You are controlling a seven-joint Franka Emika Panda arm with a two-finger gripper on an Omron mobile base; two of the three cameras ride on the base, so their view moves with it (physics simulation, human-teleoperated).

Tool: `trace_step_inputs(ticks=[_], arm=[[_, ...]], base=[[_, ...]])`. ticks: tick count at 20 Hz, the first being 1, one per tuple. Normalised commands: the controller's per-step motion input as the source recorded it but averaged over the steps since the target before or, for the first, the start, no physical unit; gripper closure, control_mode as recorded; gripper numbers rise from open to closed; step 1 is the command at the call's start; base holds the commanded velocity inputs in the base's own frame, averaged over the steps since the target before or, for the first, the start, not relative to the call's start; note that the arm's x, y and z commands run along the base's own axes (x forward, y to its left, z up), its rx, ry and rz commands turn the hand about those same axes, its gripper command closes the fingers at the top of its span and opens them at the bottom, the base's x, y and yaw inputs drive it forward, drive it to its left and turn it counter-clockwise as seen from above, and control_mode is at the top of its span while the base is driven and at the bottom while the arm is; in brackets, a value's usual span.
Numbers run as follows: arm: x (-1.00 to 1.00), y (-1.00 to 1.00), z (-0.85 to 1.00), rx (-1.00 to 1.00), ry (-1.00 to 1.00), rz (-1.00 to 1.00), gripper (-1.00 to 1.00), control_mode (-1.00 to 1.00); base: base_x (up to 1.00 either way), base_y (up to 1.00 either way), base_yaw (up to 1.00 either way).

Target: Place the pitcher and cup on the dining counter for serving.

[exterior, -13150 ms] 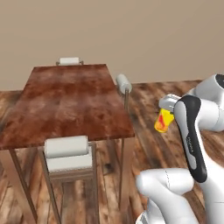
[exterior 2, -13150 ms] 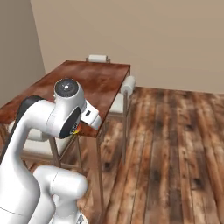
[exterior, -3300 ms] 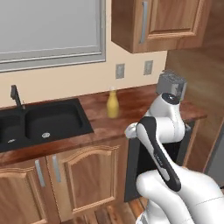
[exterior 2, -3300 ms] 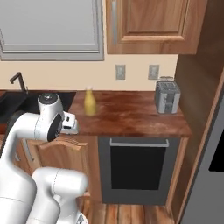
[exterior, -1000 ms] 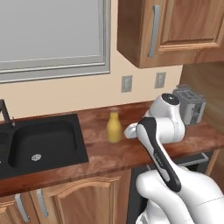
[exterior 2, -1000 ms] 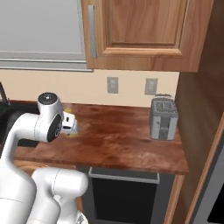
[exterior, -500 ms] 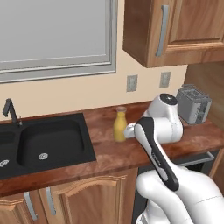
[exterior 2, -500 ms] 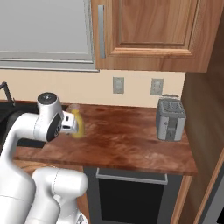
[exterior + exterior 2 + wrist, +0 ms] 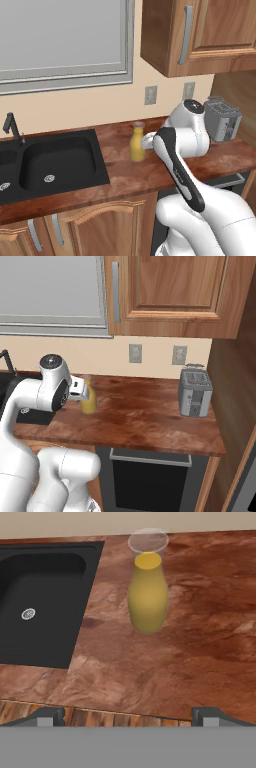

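The pitcher (image 9: 137, 145) (image 9: 89, 398) (image 9: 148, 599) is a clear glass carafe with yellow-orange contents. It stands upright on the wood worktop (image 9: 150, 172), just right of the black sink (image 9: 55, 160). My gripper (image 9: 127, 714) is open and holds nothing, its fingertips (image 9: 50, 714) spread wide. It hovers above the worktop's front edge, short of the pitcher and pointing at it. In the base views my hand (image 9: 76, 387) sits beside the pitcher. The cup and the dining counter are out of view.
The sink (image 9: 35, 612) has a dark faucet (image 9: 12, 127) at its back left. A silver toaster (image 9: 222, 120) (image 9: 195, 392) stands at the worktop's right end by a wood side wall. Wall cabinets (image 9: 170, 296) hang overhead, and an oven (image 9: 150, 476) sits below the counter.
The base has driven from the dining table, where the gripper held the yellow cup, to the kitchen worktop. Over the last second only the arm moved slightly. The gripper stayed open.
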Motion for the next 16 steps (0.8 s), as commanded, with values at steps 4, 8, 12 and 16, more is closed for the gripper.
trace_step_inputs(ticks=[4,8,12,16], arm=[[0.3,0.0,0.33,0.0,0.0,-0.05,-1.0,-1.0],[0.24,-0.01,0.1,0.0,0.0,-0.03,-1.0,-1.0],[0.36,0.0,-0.1,0.0,0.0,-0.01,-1.0,-1.0],[0.35,0.0,-0.25,0.0,-0.01,-0.03,-1.0,-1.0]], base=[[0.0,0.0,0.0],[0.0,0.0,0.0],[0.0,0.0,0.0],[0.0,0.0,0.0]])
